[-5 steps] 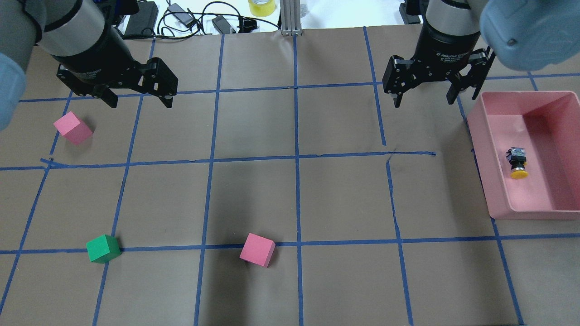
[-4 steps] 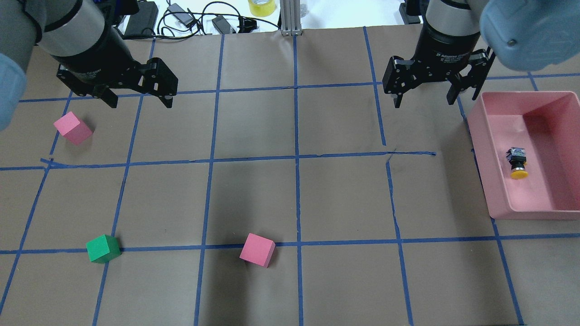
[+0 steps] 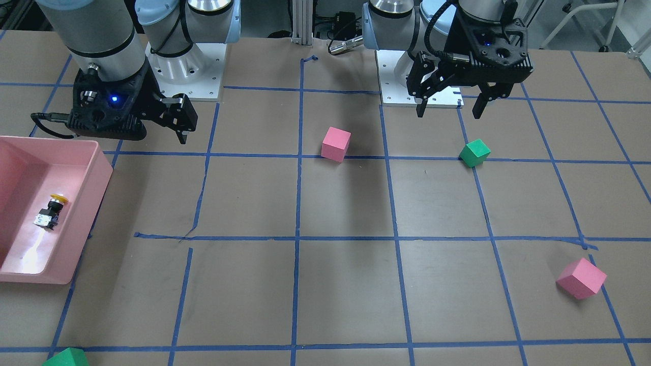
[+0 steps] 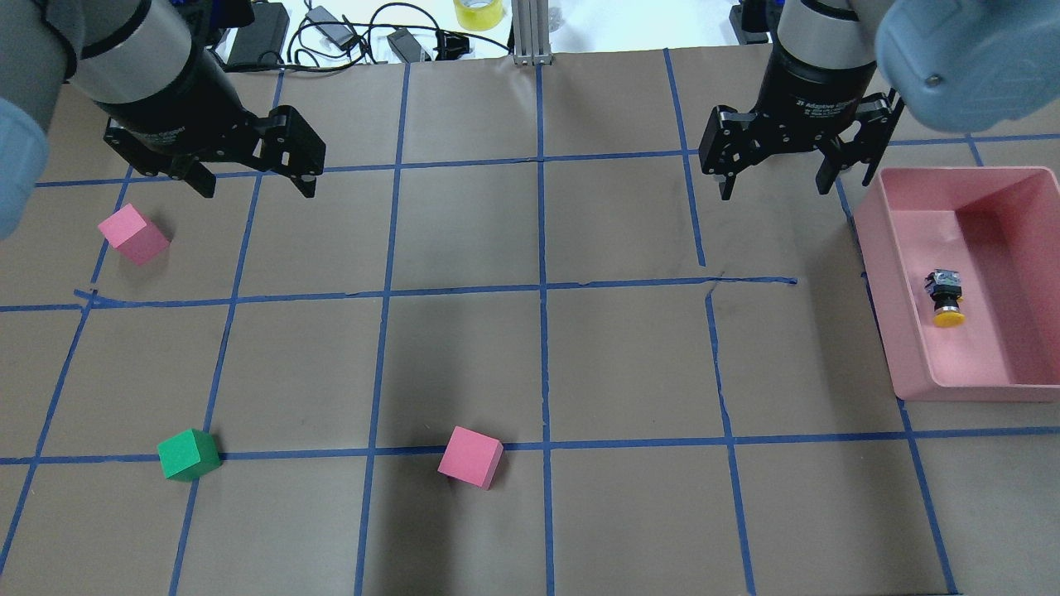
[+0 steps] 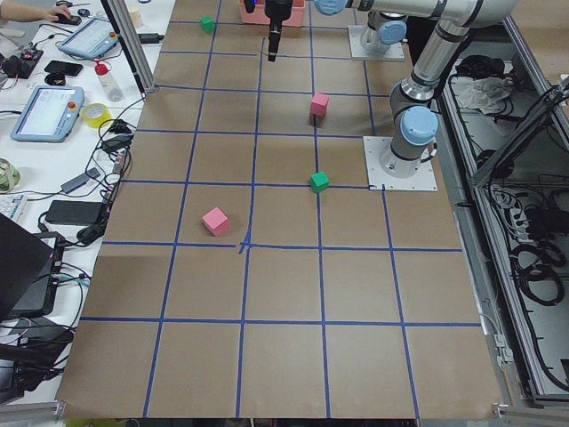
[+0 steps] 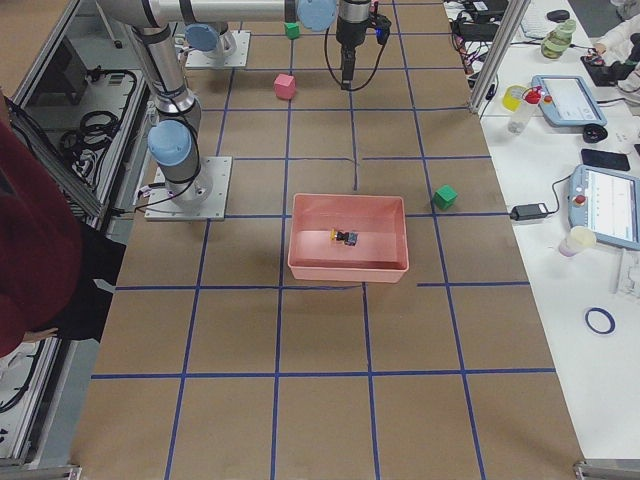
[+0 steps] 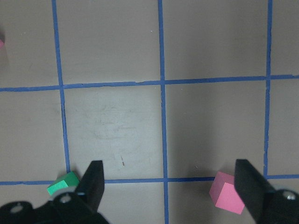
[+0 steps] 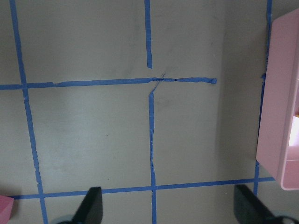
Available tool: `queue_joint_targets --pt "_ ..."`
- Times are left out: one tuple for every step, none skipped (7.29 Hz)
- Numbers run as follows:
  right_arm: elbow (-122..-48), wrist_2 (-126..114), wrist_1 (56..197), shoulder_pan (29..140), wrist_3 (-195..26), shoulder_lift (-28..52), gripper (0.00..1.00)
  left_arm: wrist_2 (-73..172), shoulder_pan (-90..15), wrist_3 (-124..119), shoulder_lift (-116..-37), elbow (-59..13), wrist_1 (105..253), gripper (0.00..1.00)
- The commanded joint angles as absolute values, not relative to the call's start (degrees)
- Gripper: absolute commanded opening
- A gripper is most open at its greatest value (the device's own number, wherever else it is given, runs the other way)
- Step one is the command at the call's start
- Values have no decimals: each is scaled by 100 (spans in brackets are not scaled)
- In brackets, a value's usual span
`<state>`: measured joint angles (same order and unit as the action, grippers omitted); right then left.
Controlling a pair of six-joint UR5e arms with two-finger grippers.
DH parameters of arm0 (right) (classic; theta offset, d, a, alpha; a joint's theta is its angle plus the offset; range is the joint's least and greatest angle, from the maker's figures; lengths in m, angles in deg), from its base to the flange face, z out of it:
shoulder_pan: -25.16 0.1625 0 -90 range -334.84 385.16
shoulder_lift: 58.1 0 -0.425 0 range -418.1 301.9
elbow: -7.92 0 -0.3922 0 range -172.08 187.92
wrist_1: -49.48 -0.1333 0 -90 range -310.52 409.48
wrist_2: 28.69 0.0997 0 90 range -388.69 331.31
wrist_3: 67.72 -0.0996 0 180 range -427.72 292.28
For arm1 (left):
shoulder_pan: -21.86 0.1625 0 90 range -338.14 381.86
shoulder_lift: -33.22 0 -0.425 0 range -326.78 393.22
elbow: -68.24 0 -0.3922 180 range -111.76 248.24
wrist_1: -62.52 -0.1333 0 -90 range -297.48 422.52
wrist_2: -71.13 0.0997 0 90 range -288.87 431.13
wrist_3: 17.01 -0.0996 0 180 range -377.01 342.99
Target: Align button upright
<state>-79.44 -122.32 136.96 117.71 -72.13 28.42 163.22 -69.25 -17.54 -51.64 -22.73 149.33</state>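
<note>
The button [image 4: 946, 296] lies sideways in the pink bin [image 4: 977, 392].

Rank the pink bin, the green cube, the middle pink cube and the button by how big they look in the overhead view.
1. pink bin
2. middle pink cube and green cube, about alike
3. button, clearly smallest
</note>
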Motion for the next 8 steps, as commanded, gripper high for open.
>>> queue_joint_targets --pt "-7945 -12229 13702 11771 -7211 2865 100 16315 -6928 -1754 -5160 -2273 14935 100" --pt "-7945 -12229 13702 11771 -7211 2865 100 16324 -6937 -1754 -5159 -2273 14935 100" --pt "-7936 -12229 13702 11753 -7211 2856 100 16324 -6928 -1754 -5159 -2273 14935 100" --pt "-7945 -12238 13684 11753 -7211 2856 100 16315 -6946 -1754 -5159 -2282 14944 100" --pt "-7945 -12247 13684 11762 -7211 2856 100 16315 -6946 -1754 -5151 -2317 14935 100" --pt "-7945 -12247 13684 11762 -7211 2856 100 16324 -6946 -1754 -5125 -2343 14935 100" --pt "-7945 -12247 13693 11762 -7211 2856 100 16324 -6929 -1754 -5116 -2352 14935 100" --pt "-7945 -12256 13684 11762 -7211 2856 100 16324 -6937 -1754 -5116 -2361 14935 100"
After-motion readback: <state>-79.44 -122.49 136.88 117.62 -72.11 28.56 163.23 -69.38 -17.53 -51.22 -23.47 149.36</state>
